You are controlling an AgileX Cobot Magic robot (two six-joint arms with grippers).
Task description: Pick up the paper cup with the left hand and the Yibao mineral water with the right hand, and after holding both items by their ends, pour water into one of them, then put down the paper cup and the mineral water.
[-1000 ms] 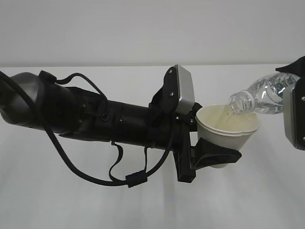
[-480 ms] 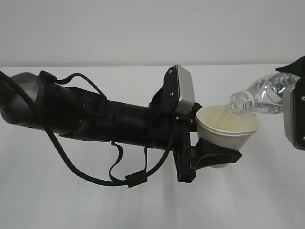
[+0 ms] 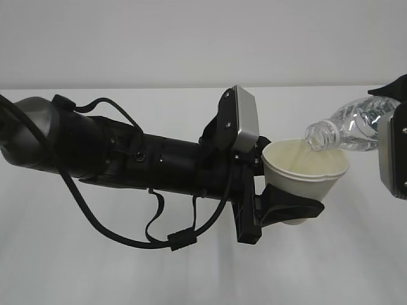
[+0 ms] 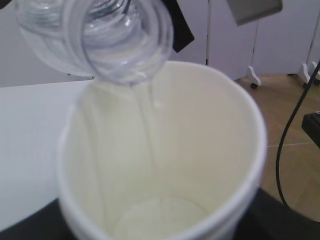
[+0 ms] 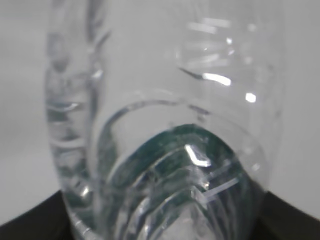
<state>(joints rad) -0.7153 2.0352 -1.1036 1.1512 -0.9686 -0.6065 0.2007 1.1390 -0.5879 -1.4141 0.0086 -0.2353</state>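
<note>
1. The left gripper (image 3: 280, 210) had its jaws clamped round the lower part of the cup (image 3: 305, 170), holding it upright above the white tabletop (image 3: 203, 273).
2. The bottle (image 3: 350, 130) lay tilted just above the cup's rim, its open mouth over the cup's right side.
3. In the left wrist view a thin stream of water (image 4: 145, 130) ran from the bottle's mouth (image 4: 120, 35) into the cup (image 4: 210, 150).
4. The right gripper (image 3: 394, 149), at the right of the cup, had its jaws closed on the bottle's far end.
</note>
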